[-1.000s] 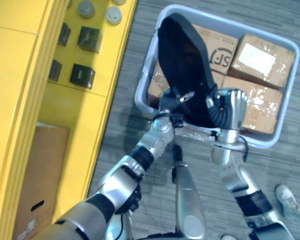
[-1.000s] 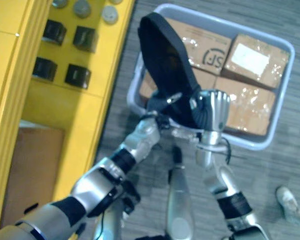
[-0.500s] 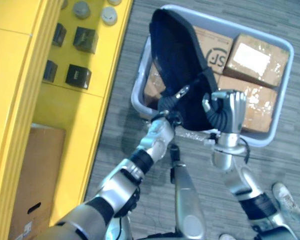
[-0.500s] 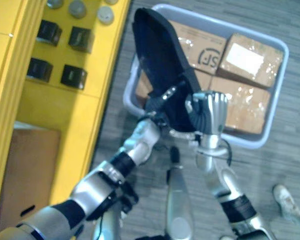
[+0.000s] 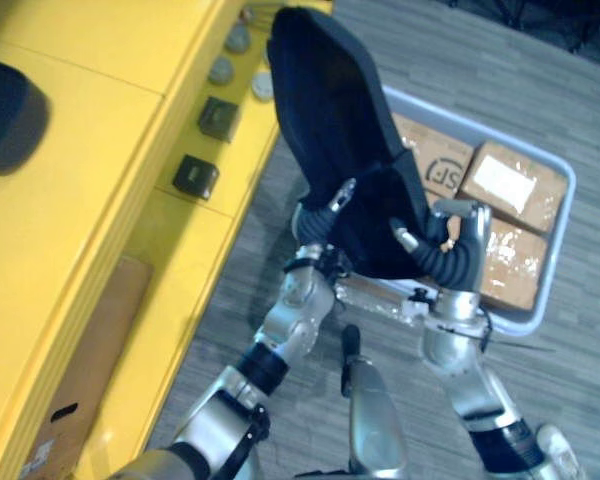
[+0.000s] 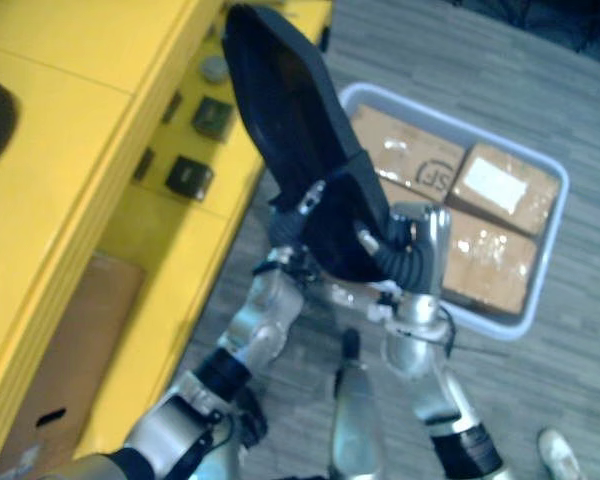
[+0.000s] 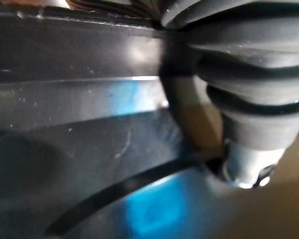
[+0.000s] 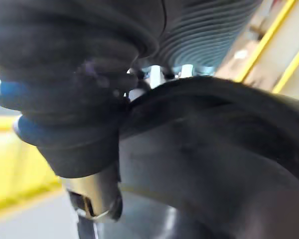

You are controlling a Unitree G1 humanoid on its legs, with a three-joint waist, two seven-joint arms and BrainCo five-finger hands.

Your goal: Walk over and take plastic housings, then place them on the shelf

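- Far left: yellow shelf (image 5: pixel 90 150). Its top level is mostly bare. The lower level carries small black boxes (image 5: pixel 195 176) and grey round caps (image 5: pixel 220 70).
- Centre: the housing (image 5: pixel 335 150), 1 large black plastic shell, is up in the air between my 2 hands. It is above and clear of the floor, just beside the shelf front. Its long axis slants from my hands at the low end up and away, and the top end leans toward the shelf edge.
- Left hand (image 5: pixel 320 225): curled on the low left edge of the housing, 1 finger lying across its face. This hand is the nearer to the shelf.
- Right hand (image 5: pixel 467 240): fingers spread wide at the low right edge, resting against the same housing.
- Right: grey bin (image 5: pixel 558 250) on the floor with cardboard boxes (image 5: pixel 500 180) inside. It lies behind and below the housing.
- Judgement: the shelf lies to my left, so the next move is a leftward carry with the top end leading. The tilt likely needs flattening before set-down.
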